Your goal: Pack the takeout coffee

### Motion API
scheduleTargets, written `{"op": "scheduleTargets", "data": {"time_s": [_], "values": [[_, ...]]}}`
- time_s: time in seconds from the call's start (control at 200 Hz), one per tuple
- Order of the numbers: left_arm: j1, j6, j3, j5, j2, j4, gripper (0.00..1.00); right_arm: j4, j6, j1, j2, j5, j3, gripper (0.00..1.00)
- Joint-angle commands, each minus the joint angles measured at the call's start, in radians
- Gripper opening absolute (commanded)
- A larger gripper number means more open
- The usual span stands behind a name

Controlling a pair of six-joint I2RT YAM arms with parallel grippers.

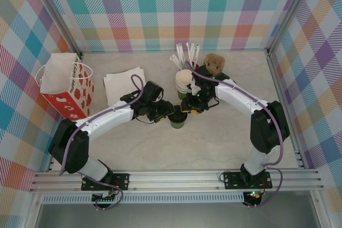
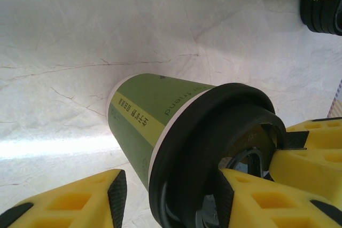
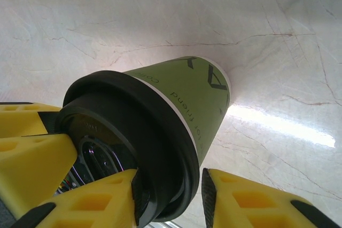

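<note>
— Where was the takeout coffee (image 1: 178,122)?

— It stood upright near the middle of the surface (image 1: 230,142), with a black lid (image 2: 214,132) on top. It was just in front of a stack of pale cups (image 1: 183,81). The red paper bag (image 1: 67,86) stood well apart at the left.

— And the left pincer (image 2: 171,196)?

— It was partway open, astride the lid's rim. One finger lay over the lid's top. The other hung outside by the green wall, with a sliver of surface showing between its pad and the cup. It gripped nothing.

— The right pincer (image 3: 172,193)?

— It sat on the opposite side, set narrower, with its pads apart astride the lid's rim, one inside and one outside.

— Did the two pincers touch?

— They sat close over the lid, but I couldn't tell.
</note>
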Motion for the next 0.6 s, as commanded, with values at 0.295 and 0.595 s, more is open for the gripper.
{"op": "scheduleTargets", "data": {"time_s": [0.295, 0.595], "values": [[0.018, 0.088, 0.178, -0.053, 0.013, -0.224, 0.61, -0.017, -0.032, 0.013, -0.054, 0.027, 0.062, 0.47], [0.061, 0.105, 0.164, -0.132, -0.094, -0.259, 0.71, -0.032, -0.053, 0.016, -0.142, 0.066, 0.035, 0.71]]}}
